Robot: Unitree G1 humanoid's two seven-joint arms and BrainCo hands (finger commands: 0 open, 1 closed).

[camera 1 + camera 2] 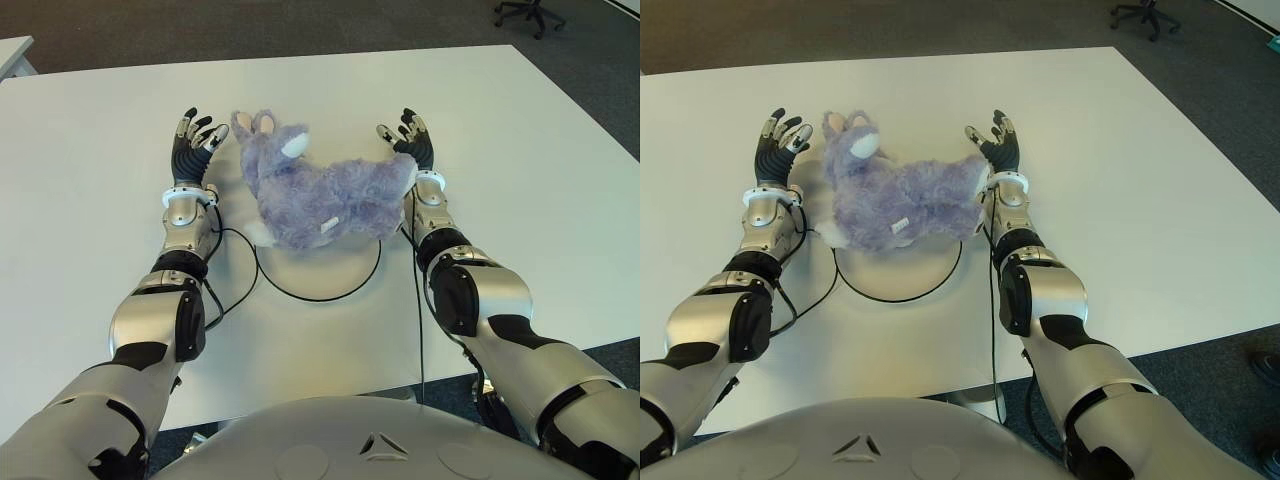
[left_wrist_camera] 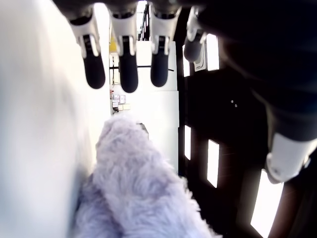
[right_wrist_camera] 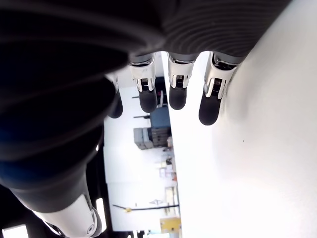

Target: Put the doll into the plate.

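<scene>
Left eye view is showing the fluffy lilac plush rabbit doll [image 1: 320, 195] lying on its side across the flat white round plate with a dark rim [image 1: 330, 282], covering most of it, so placement is looking done. Left hand [image 1: 192, 140] and right hand [image 1: 408, 140] are flanking the doll, fingers spread and holding nothing, likely just having let go. Both are hovering near the white table [image 1: 90, 220]; contact unclear.
</scene>
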